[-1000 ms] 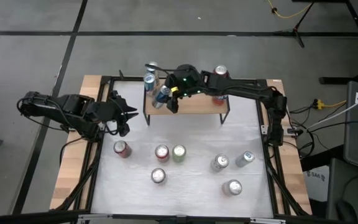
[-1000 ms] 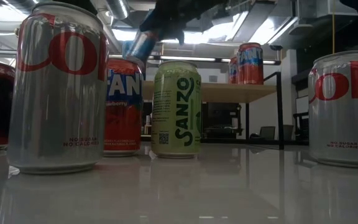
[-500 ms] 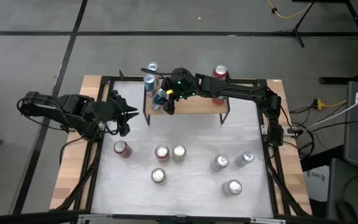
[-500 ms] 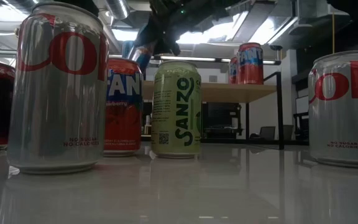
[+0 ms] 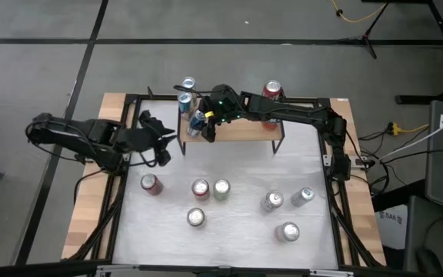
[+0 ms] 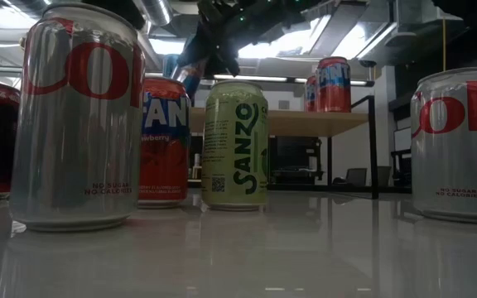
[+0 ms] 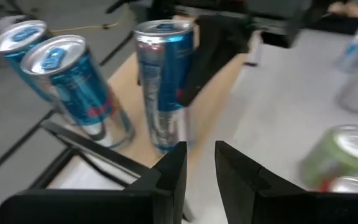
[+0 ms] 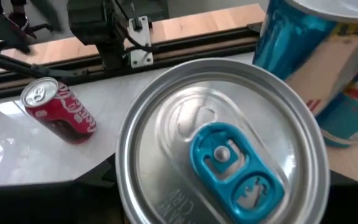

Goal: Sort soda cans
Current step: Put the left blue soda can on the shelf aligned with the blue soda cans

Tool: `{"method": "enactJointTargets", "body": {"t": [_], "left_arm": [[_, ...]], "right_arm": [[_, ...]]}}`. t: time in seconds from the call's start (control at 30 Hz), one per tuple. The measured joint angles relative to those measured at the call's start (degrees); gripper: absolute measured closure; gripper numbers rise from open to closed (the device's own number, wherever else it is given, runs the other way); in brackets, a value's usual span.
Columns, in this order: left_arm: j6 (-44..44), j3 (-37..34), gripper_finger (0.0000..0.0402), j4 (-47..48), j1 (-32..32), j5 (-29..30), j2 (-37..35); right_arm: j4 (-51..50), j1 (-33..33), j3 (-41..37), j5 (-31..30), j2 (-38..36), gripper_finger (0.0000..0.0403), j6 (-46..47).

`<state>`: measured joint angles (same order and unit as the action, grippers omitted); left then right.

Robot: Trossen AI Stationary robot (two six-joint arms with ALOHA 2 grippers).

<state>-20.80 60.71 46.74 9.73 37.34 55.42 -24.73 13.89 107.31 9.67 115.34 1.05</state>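
Holding a slim blue can (image 5: 198, 121) at the left end of the small wooden shelf (image 5: 244, 131), the right gripper (image 5: 208, 123) reaches across from the right rear corner of the tabletop (image 5: 237, 238). Its jaws pinch this can; the right wrist view is filled by the can's silver lid with a blue tab. Two more blue cans (image 5: 184, 100) stand just behind it at the shelf's left rear corner, close together. A red can (image 5: 272, 91) stands at the shelf's right rear end.

Left gripper (image 5: 158, 144) hovers over the left edge of the tabletop, near the shelf's left leg. Jaws stand a little apart with nothing between them; in the left wrist view a narrow gap shows between the two dark fingers (image 7: 173, 171).

Cans on the white tabletop, upright unless noted:
- red cola can (image 5: 151, 183), near the left edge, below the left gripper.
- red can (image 5: 200, 188) and pale green can (image 5: 221, 188), side by side at the middle, almost touching.
- silver can (image 5: 196, 218), just in front of that pair.
- silver can (image 5: 272, 201) and a light blue can (image 5: 304, 195), close together toward the right edge; whether the latter is tilted I cannot tell.
- silver can (image 5: 287, 231), toward the front right corner.

Low view: silver cola can (image 6: 77, 116) nearest, green can lettered SANZO behind.
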Motion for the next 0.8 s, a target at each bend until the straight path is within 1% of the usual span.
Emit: {"method": "enactJointTargets", "body": {"t": [0.13,0.43,0.6,0.8], "left_arm": [[-0.01,0.0,0.0326,0.02,-2.22,2.17,3.27],[3.68,0.0,0.0326,0.17,-10.23,2.08,9.77],[3.93,0.0,0.0326,-0.61,-13.19,-0.59,10.96],[4.48,-0.02,0.0326,-1.91,-14.46,-2.13,12.1]], "right_arm": [[-0.57,0.0,0.04,-0.07,0.01,0.0178,-0.03],[-0.58,0.0,0.04,-0.11,0.01,0.0178,-0.03],[-0.57,0.0,0.04,-0.11,0.01,0.0178,-0.03],[-0.57,0.0,0.0,-0.13,0.03,0.0178,-0.05]]}}
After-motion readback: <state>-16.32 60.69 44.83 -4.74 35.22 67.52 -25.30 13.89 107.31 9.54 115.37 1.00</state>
